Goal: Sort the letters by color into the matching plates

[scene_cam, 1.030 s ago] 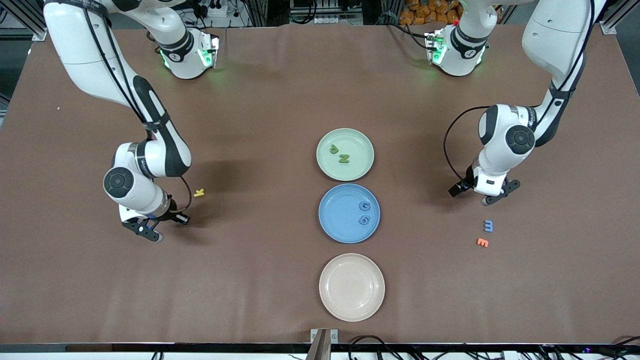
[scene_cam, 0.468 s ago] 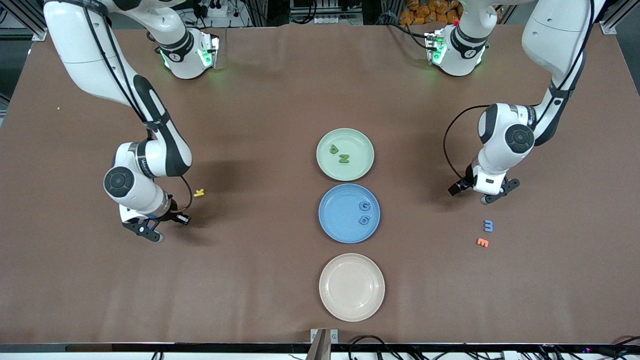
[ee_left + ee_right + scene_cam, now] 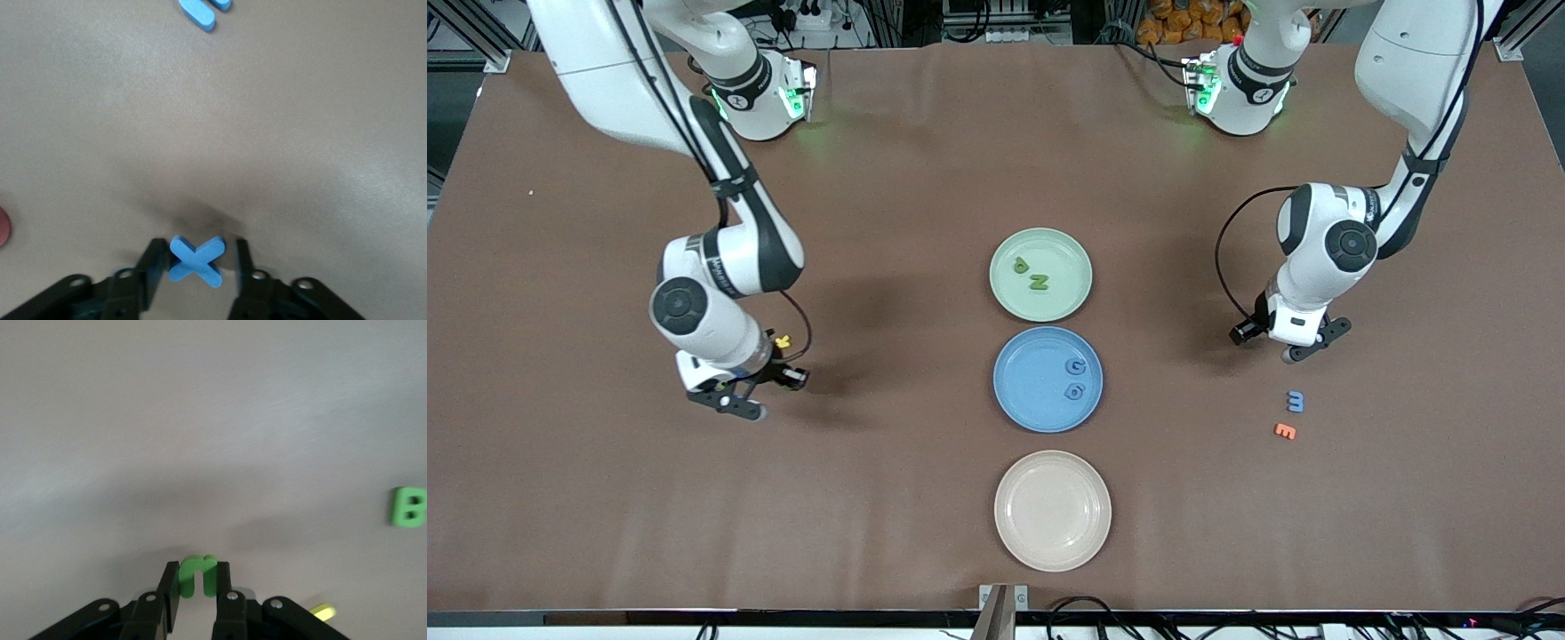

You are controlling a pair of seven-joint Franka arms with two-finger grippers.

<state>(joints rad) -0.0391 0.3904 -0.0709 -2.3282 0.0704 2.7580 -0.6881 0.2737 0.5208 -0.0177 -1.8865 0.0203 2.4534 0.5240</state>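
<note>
Task judged about half done. The pale green round plate [image 3: 1009, 298] holds two green foam letters [image 3: 1039, 283], and the medium blue round plate [image 3: 1023, 404] holds two blue foam letters [image 3: 1075, 365]. The right gripper [image 3: 734, 404], over the table near a yellow letter [image 3: 783, 340], is clamped on a green arch-shaped letter [image 3: 197, 575]. Its arch points away from the wrist and its long axis runs along the fingers. The left gripper [image 3: 1303, 348] is low at its own end, jaws apart astride a flat blue X letter [image 3: 195, 259] whose strokes lie diagonal to them. A green B [image 3: 407, 507] and a blue letter [image 3: 1296, 402] lie unsorted.
</note>
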